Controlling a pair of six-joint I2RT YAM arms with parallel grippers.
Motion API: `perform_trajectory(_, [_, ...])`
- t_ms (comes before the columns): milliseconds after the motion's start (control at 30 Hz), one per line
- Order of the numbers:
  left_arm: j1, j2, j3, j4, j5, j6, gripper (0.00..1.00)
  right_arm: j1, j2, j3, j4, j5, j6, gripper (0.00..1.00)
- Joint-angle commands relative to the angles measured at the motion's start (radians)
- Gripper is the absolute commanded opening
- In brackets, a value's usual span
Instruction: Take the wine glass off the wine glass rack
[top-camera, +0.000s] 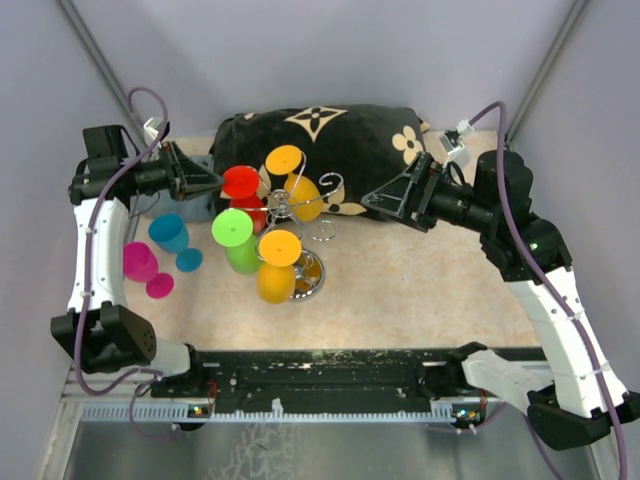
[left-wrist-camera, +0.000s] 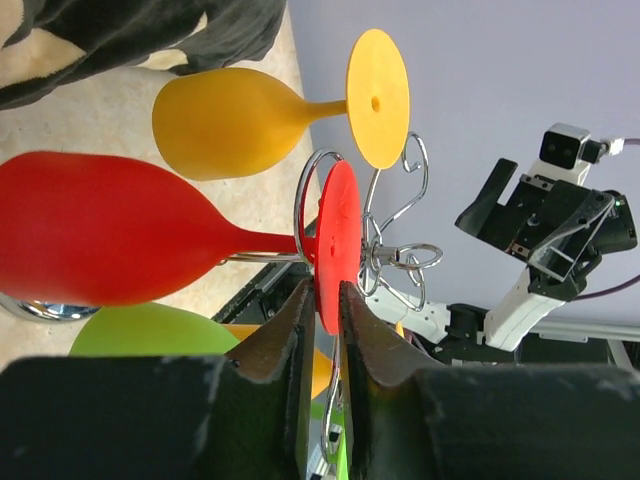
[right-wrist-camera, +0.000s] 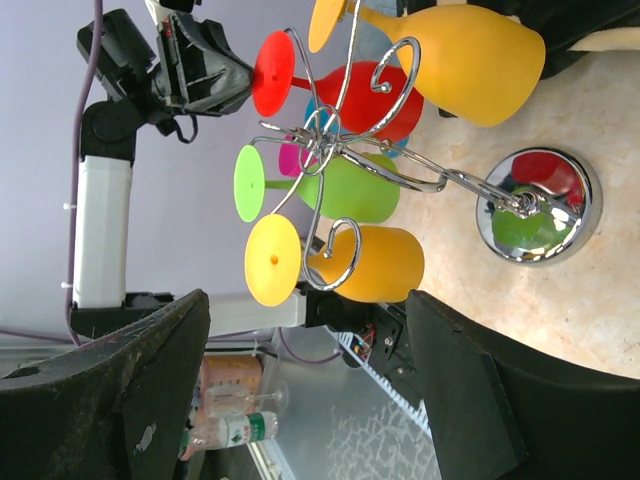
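Rack (right-wrist-camera: 330, 140): silver wire, on a mirror-bright base (right-wrist-camera: 585, 215) that reflects patches of red and green. Hung glasses are plain and opaque: red glass (left-wrist-camera: 110, 230), green glass (top-camera: 232, 228), and two yellow-orange glasses (right-wrist-camera: 470, 60) (right-wrist-camera: 370, 265). On the table (top-camera: 420, 285), which is beige with fine speckles, are a teal glass (top-camera: 168, 231) and a magenta glass (top-camera: 140, 262). Cushion (top-camera: 340, 135): black, printed with cream flowers and four-pointed stars. Walls (top-camera: 320, 50): pale lilac. Left arm (top-camera: 95, 250) and right arm (top-camera: 560, 300): white links, black joints — cables (top-camera: 590, 350) purple.
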Motion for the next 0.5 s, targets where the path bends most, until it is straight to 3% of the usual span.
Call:
perform_trajectory(0, [-0.012, -0.003, -0.024, 0.035, 0.033, -0.013, 0.17, 0.005, -0.01, 0.025, 0.035, -0.002, -0.007, 0.79])
perform_trajectory(167, [-0.015, -0.01, -0.039, 0.07, 0.044, -0.021, 0.0, 0.005, -0.013, 0.026, 0.028, 0.0, -0.008, 0.79])
perform_trajectory(467, [-0.012, -0.02, -0.009, 0.087, 0.054, -0.06, 0.0, 0.005, -0.026, 0.035, 0.008, 0.01, -0.014, 0.79])
